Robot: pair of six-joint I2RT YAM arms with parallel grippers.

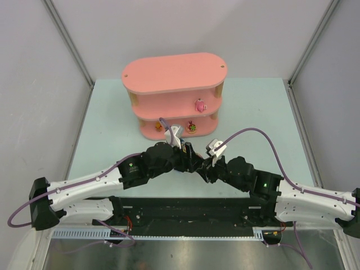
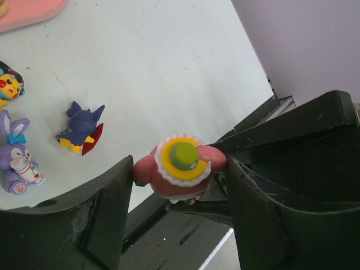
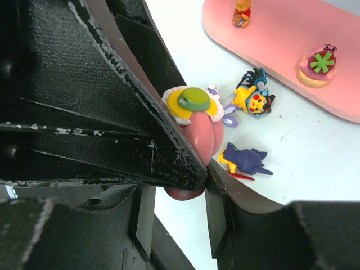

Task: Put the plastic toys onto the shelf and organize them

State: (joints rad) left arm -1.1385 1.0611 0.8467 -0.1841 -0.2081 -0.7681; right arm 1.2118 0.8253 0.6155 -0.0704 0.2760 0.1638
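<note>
Two grippers meet on one pink toy [image 3: 201, 134] with a yellow frill and green cap, over the middle of the tabletop [image 1: 253, 112]. Your right gripper [image 3: 178, 198] pinches its base, jaws partly closed. Your left gripper [image 2: 180, 166] has a finger at each of its arms; you cannot tell whether they press.

Three toys stand on the tabletop before the shelf [image 1: 171, 73]: a purple rabbit [image 2: 16, 160], a dark blue toy [image 2: 81, 130] and a yellow toy [image 2: 8, 85], which the left wrist view cuts off.

Three more sit on the shelf at the far edge: an orange toy [image 3: 242, 14] and a green-starred toy [image 3: 319, 64] on the bottom board, and a pink figure [image 1: 199, 104] on the middle one.

From above, your arms hide the loose three.
</note>
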